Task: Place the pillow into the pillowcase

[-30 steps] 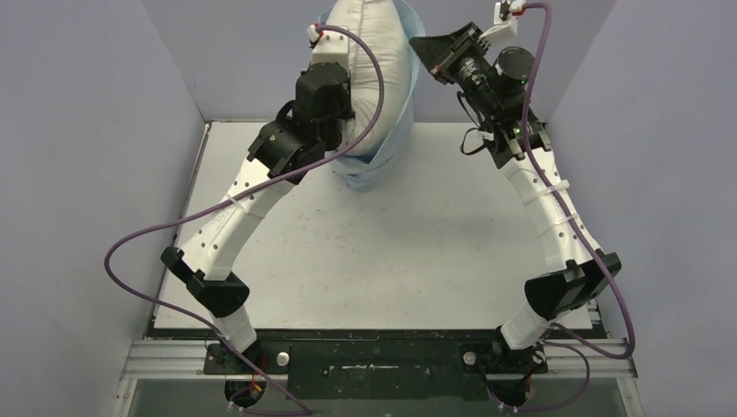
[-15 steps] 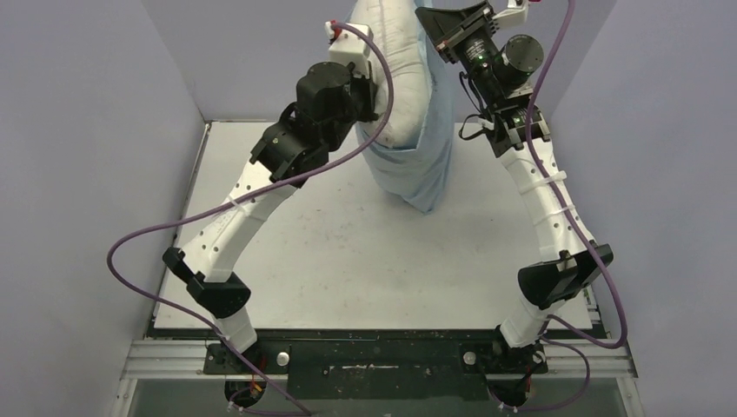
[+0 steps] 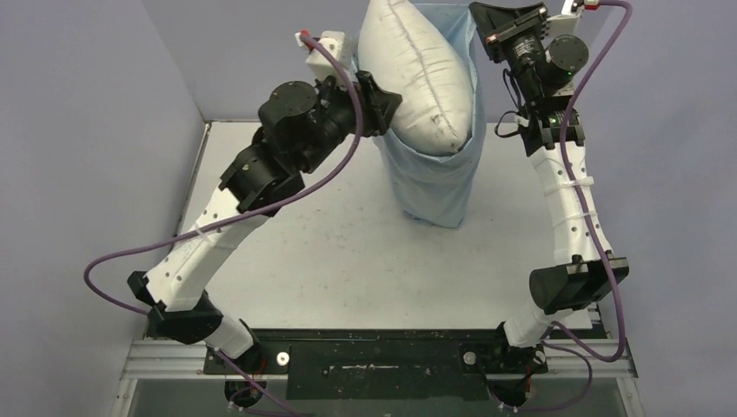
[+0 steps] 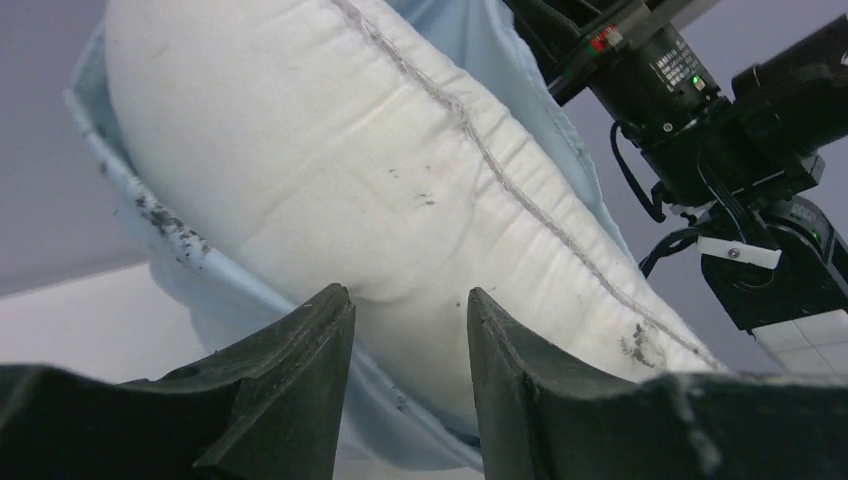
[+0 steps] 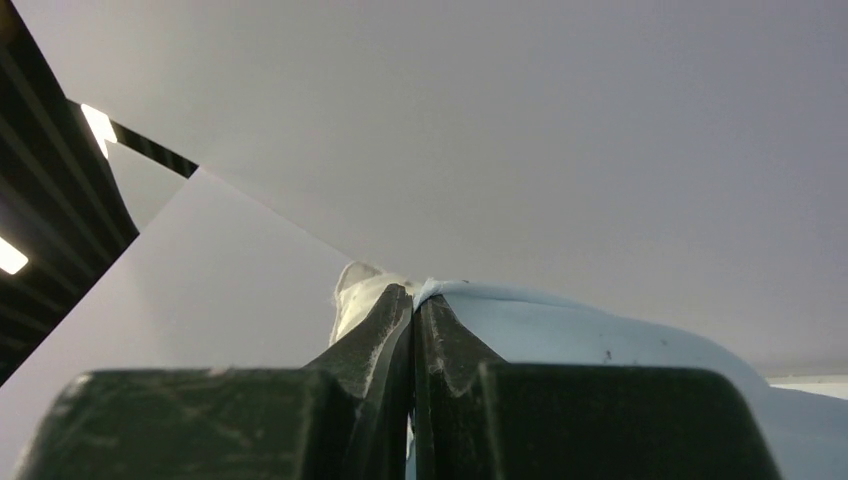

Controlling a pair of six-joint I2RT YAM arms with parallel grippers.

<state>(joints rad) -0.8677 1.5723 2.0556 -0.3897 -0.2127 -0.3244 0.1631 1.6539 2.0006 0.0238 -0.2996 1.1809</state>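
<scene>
- Two arms rose from the near edge of the desk [image 3: 348,252], one on each side, and both reached toward its far half.
- One pillowcase [image 3: 434,187], light blue and wrinkled, stood upright over the far middle of the desk. The top view did not settle whether its lower end touched the surface.
- One pillow [image 3: 417,78], off-white with a stitched seam along its length, sat with its lower end inside the pillowcase. Its plump upper part stood out above the near rim of the cloth and leaned toward the left arm.
- The left tool [image 3: 382,102] met the bundle on its left side, at the level of the pillowcase rim.
- In the left wrist view the left tool [image 4: 405,300] showed its two dark fingers parted by a moderate gap. The pillow [image 4: 330,150] bulged just beyond the tips and the blue pillowcase [image 4: 235,300] edge ran under it. No fold was visibly clamped between the fingers.
- The far side of the pillowcase rose behind the pillow to the right tool [image 3: 488,19].
- In the right wrist view the right tool [image 5: 412,298] had its fingers pressed together on a pinch of the blue pillowcase [image 5: 560,325], with a pale scrap just left of the tips.
</scene>
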